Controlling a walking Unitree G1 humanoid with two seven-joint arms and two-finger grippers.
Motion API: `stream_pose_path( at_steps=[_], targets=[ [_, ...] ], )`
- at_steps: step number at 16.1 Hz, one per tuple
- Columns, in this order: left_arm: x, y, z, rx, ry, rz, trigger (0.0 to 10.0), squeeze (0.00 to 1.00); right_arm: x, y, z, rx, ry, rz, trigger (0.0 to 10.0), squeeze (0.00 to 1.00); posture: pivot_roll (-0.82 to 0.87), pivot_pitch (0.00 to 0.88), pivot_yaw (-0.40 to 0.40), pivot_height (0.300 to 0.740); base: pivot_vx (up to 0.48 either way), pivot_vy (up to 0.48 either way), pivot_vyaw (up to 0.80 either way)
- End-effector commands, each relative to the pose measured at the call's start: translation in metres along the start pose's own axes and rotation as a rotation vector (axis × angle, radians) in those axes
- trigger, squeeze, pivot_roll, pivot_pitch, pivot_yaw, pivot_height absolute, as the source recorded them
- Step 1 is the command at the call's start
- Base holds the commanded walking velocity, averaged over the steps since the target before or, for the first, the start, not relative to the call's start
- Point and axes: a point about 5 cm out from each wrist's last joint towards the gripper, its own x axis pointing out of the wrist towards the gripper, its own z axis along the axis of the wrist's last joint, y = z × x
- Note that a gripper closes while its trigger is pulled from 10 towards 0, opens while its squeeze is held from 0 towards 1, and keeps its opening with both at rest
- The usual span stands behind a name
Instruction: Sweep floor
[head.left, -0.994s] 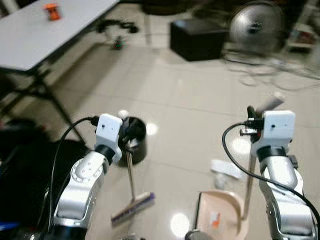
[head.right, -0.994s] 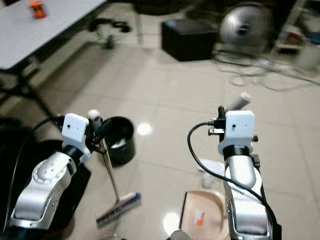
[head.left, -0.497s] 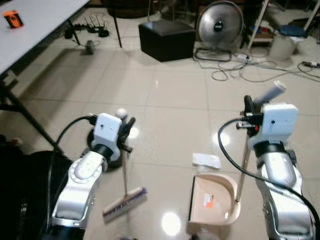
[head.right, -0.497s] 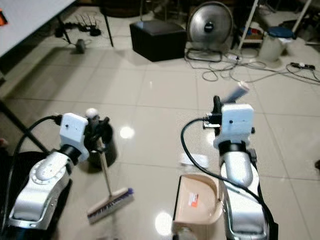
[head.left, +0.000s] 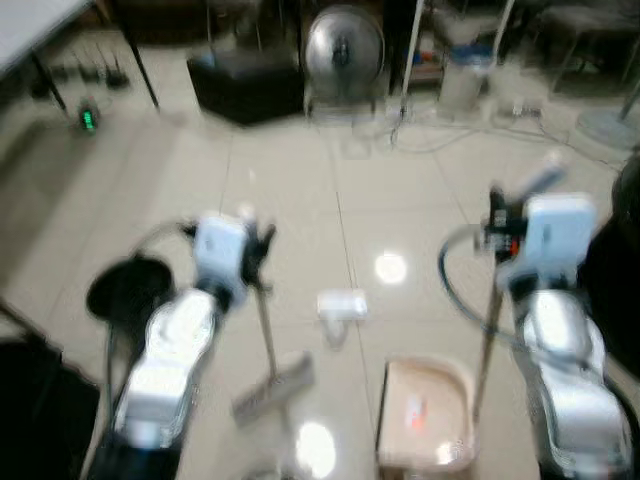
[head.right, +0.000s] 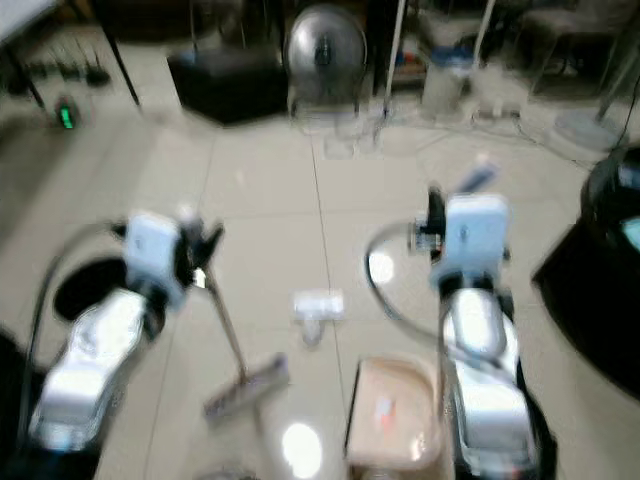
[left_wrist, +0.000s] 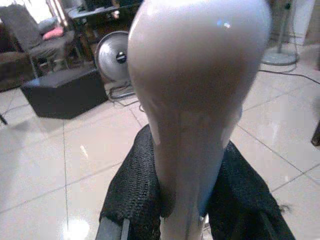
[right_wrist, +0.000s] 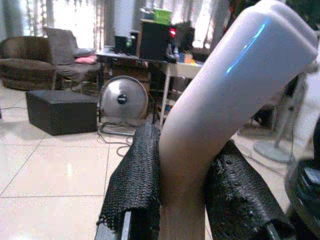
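Left gripper (head.left: 262, 243) clamped on the broom (head.left: 266, 340) near the handle's rounded top, black fingers (left_wrist: 131, 200) pressed to both sides of the pale shaft. Below and slightly ahead of that grip, bristle head resting on the tiled floor (head.left: 300, 190), shaft tilted. Right gripper (head.left: 497, 215) closed around the dustpan (head.left: 428, 415) handle, just under its angled top end; fingers (right_wrist: 137, 175) hugging the stem. Pan itself straight below that gripper, flat on the tiles, a small orange scrap inside. Between the two grippers and a little forward, a white paper (head.left: 341, 304) lying on the floor. Beyond both, a black box (head.left: 245, 85) and a fan (head.left: 344, 48). Head views blurred.
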Motion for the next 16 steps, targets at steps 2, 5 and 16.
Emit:
stream_pose_path(
  at_steps=[2,5,16],
  targets=[
    [0.001,0.008,0.010,0.041,-0.035,0.031,10.0,0.00,0.004,0.001,0.010,0.008,-0.042,-0.003,10.0,0.00,-0.07,0.047,0.057,0.740,0.000,0.000,0.00],
    [0.006,0.006,0.022,0.042,-0.106,0.031,10.0,0.00,0.007,-0.002,0.011,0.016,-0.040,-0.015,10.0,0.00,-0.07,0.050,0.055,0.740,0.000,0.000,0.00],
    [0.012,0.004,0.029,0.078,-0.163,0.059,10.0,0.00,0.010,-0.006,0.008,0.017,-0.021,-0.025,10.0,0.00,-0.07,0.056,0.060,0.740,0.289,0.000,-0.09]
  ],
)
